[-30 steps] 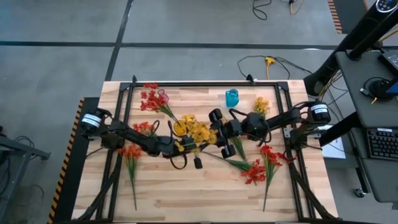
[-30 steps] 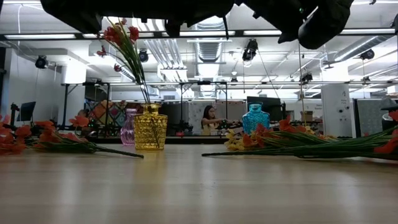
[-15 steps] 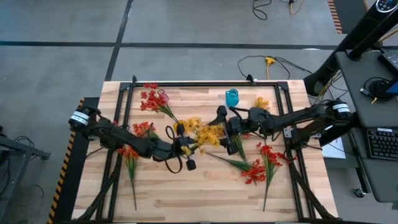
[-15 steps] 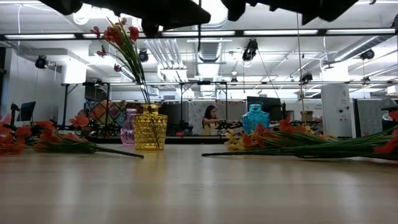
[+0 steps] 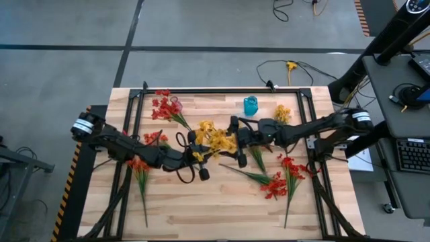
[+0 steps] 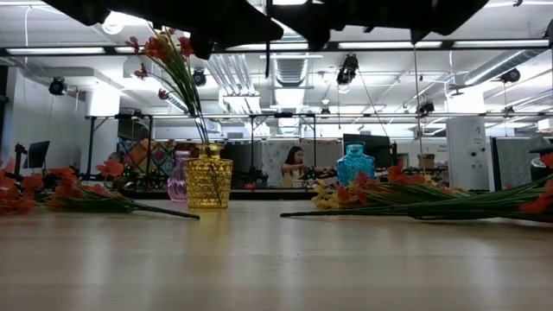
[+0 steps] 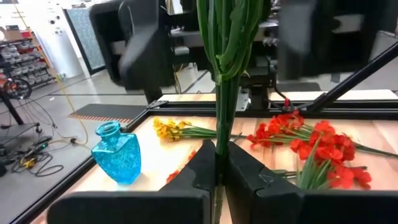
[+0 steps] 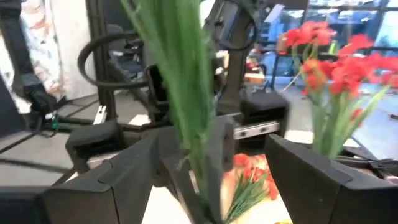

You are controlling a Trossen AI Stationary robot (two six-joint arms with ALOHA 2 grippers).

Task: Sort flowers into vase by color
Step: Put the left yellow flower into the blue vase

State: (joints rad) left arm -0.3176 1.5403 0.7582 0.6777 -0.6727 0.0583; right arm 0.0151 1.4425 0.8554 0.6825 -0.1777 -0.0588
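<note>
The yellow sprig (image 5: 216,142) hangs pinched in the left end effector (image 5: 198,155) above the yellow vase (image 6: 208,176); the right end effector (image 5: 236,142), fingers apart, flanks its stem (seemingly a handover). Next: lower it in.

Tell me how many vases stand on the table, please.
3: a blue vase by the table's far edge, a yellow vase near the middle, and a pink vase partly behind the yellow one. None seems hidden.
</note>
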